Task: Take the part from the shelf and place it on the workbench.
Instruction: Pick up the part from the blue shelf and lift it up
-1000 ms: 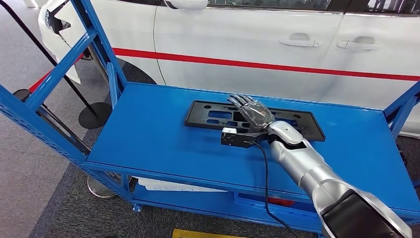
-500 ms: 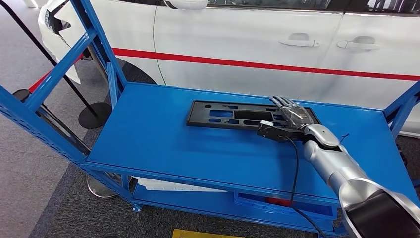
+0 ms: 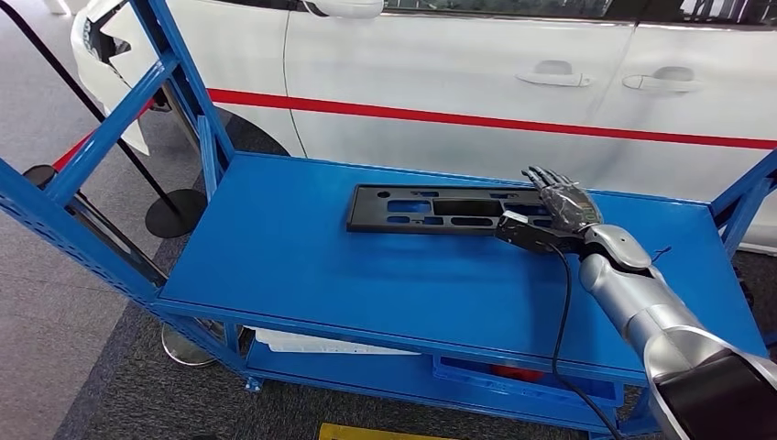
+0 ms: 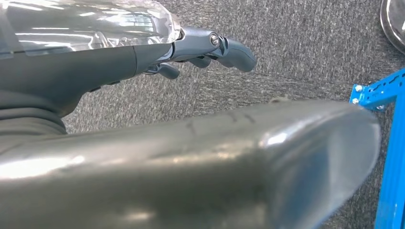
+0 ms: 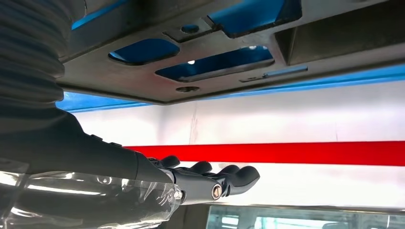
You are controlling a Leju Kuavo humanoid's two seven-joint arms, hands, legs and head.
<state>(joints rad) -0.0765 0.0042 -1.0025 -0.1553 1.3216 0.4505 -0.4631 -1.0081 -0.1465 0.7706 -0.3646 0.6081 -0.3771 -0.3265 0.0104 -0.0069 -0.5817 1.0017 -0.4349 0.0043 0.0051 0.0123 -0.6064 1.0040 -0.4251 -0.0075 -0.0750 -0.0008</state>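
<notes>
Your right hand [image 3: 561,203] has slid from mid-plate to the right end of the black mounting plate [image 3: 440,210], fingers spread, holding nothing. The plate lies flat on the blue shelf [image 3: 302,257]; you've yet to grasp it.

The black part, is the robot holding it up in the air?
No, the black part lies flat on the blue shelf, with the right hand open at its end.
</notes>
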